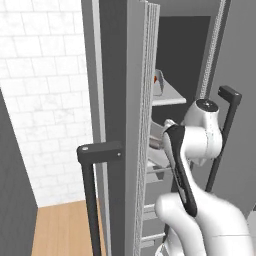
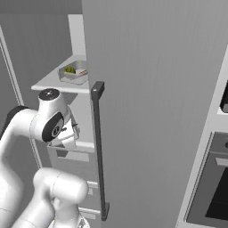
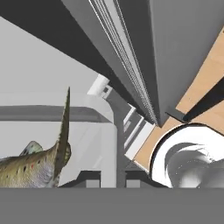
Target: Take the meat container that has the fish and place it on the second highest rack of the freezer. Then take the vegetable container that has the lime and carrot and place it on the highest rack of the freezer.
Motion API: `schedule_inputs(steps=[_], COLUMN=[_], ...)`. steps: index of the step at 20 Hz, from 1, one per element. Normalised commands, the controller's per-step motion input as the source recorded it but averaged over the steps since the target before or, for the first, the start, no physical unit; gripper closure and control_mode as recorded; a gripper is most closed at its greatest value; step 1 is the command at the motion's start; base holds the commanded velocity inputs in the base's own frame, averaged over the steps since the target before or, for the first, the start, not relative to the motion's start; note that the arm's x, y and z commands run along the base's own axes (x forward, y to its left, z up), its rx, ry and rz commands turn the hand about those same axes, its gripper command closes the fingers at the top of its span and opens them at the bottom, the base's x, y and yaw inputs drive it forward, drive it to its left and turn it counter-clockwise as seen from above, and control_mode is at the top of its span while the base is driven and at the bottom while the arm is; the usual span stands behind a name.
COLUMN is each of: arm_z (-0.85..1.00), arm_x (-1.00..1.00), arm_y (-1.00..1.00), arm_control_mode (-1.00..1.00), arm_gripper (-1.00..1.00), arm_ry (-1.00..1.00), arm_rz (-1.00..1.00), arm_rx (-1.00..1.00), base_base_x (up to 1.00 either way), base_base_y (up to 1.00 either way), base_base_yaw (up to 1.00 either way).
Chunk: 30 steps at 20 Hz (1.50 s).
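Observation:
In the hand view a speckled silvery fish (image 3: pixel 30 168) lies in the pale meat container (image 3: pixel 103 131). Its side wall runs up between my two dark fingertips (image 3: pixel 87 179), so my gripper (image 3: pixel 114 179) is shut on that wall. The right base view has my gripper (image 2: pixel 67 133) inside the open freezer (image 2: pixel 156 111), just above the second highest rack (image 2: pixel 85 144). On the highest rack (image 2: pixel 46 82) stands the vegetable container (image 2: pixel 75 71) with the green lime (image 2: pixel 69 70) and the orange carrot (image 2: pixel 83 71). In the left base view my own arm hides my hand.
Both freezer doors stand open on either side of my arm, each with a long dark bar handle (image 1: pixel 92 200) (image 2: pixel 99 156). Grey drawers (image 2: pixel 75 156) sit under the lower rack. A black oven front (image 2: pixel 213 191) is at the far right, white tiled wall (image 1: pixel 45 100) at the left.

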Motion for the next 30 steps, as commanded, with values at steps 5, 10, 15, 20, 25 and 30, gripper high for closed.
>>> schedule_inputs(steps=[5, 10, 15, 20, 25, 30], arm_z=[-0.57, -0.56, -0.35, -0.08, -0.02, -0.22], arm_x=[0.92, 0.74, 0.65, 0.55, 0.51, 0.54], arm_y=[0.24, 0.12, 0.0, 0.0, 0.0, 0.0], arm_control_mode=[-1.0, -1.0, -1.0, -1.0, -1.0, -1.0], arm_gripper=[1.0, 1.0, 1.0, 1.0, 1.0, -1.0], arm_ry=[0.0, 0.0, 0.0, 0.0, 0.0, 0.02], arm_rz=[-0.01, -0.02, -0.03, -0.09, -0.12, -0.07], arm_rx=[0.0, 0.0, 0.0, 0.0, 0.0, 0.01], base_base_x=[0.0, 0.0, 0.0, 0.0, 0.0, 0.0], base_base_y=[0.0, 0.0, 0.0, 0.0, 0.0, 0.0], base_base_yaw=[0.0, 0.0, 0.0, 0.0, 0.0, 0.0])
